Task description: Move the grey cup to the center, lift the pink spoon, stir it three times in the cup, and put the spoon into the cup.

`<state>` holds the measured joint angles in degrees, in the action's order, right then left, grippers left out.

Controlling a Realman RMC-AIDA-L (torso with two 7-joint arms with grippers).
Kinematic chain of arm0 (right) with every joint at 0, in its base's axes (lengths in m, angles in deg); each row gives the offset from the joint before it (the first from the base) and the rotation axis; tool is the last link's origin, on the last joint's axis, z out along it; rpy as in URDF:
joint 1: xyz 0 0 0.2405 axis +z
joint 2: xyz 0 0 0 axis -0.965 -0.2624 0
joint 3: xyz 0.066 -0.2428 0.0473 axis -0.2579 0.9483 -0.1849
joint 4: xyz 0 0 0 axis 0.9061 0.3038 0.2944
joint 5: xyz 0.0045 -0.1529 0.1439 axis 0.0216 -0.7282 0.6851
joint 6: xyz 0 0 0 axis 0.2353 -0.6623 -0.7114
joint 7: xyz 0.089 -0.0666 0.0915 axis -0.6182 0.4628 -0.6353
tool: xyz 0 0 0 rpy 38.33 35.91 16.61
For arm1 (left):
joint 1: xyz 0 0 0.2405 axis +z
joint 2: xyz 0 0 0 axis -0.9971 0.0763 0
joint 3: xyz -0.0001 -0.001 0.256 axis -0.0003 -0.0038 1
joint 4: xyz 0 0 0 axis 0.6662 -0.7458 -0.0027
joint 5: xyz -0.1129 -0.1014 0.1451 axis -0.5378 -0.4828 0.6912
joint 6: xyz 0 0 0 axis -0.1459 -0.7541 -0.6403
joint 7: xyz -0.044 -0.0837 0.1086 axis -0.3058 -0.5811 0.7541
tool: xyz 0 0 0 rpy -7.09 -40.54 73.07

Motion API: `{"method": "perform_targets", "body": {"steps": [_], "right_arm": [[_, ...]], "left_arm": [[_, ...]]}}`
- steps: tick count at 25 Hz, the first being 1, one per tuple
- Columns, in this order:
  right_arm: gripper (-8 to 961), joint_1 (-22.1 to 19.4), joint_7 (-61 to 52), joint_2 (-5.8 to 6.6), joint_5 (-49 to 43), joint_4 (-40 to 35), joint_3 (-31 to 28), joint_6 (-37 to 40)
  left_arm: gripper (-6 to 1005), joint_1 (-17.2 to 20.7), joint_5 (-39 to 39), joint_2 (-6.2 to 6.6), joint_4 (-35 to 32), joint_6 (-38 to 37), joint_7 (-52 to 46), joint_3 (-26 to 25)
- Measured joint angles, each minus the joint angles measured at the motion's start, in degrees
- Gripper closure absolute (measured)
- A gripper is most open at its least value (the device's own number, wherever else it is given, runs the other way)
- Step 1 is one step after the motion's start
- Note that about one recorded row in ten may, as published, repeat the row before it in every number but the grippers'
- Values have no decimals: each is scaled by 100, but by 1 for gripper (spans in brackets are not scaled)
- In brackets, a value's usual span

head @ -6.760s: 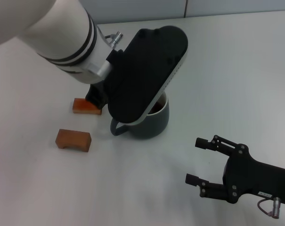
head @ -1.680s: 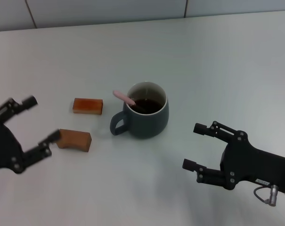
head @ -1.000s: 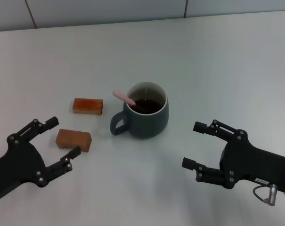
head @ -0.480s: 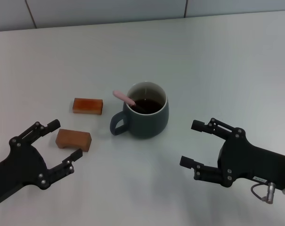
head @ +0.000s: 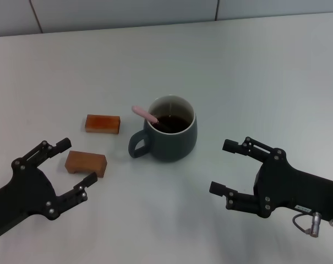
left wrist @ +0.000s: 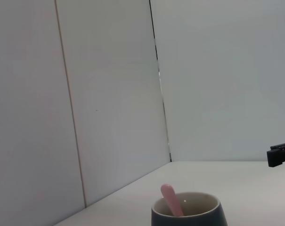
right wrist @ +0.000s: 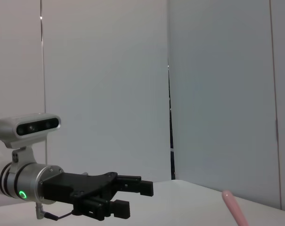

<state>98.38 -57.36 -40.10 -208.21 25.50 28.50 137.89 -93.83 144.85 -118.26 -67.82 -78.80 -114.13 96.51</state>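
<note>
The grey cup (head: 170,135) stands upright at the middle of the table, handle toward the front left, dark liquid inside. The pink spoon (head: 145,115) rests in it, its pink handle leaning out over the cup's left rim. My left gripper (head: 78,163) is open and empty at the front left, apart from the cup. My right gripper (head: 222,168) is open and empty at the front right, apart from the cup. The cup (left wrist: 187,213) and spoon handle (left wrist: 170,199) also show in the left wrist view. The spoon's tip (right wrist: 234,208) and my left gripper (right wrist: 135,197) show in the right wrist view.
Two orange-brown blocks lie left of the cup: one (head: 102,123) farther back, one (head: 86,163) right by my left gripper's fingers. A pale wall rises behind the table (head: 254,71).
My left arm left the cup, with the spoon staying inside, drew back to the front left and settled open. My right gripper edged slightly left.
</note>
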Motion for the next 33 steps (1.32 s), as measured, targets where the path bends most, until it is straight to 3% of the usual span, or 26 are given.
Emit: {"method": "perform_targets", "body": {"steps": [33], "right_arm": [[120,4,0,6,-4,8,0,0]], "left_arm": [[215,-32,41,-8,17,-32,2,99]]}}
